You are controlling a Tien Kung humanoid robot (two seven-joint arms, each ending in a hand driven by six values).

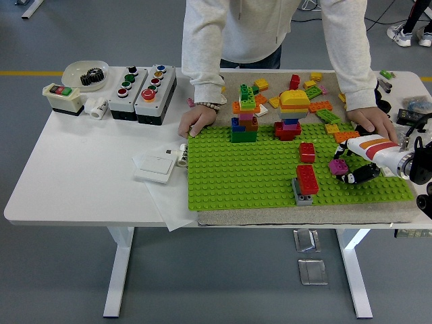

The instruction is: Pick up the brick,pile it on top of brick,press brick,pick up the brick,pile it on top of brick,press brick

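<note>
Right hand (356,162) reaches in low from the right edge, fingers (353,178) curled; whether they grip anything is unclear

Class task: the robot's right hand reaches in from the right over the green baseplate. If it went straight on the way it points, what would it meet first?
Most likely the magenta brick just ahead of the right hand, though depth here is hard to judge.

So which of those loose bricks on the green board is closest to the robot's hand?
The small magenta brick, right at the fingertips of the right hand. The two red bricks, one farther back and one stacked on grey, sit farther left.
</note>
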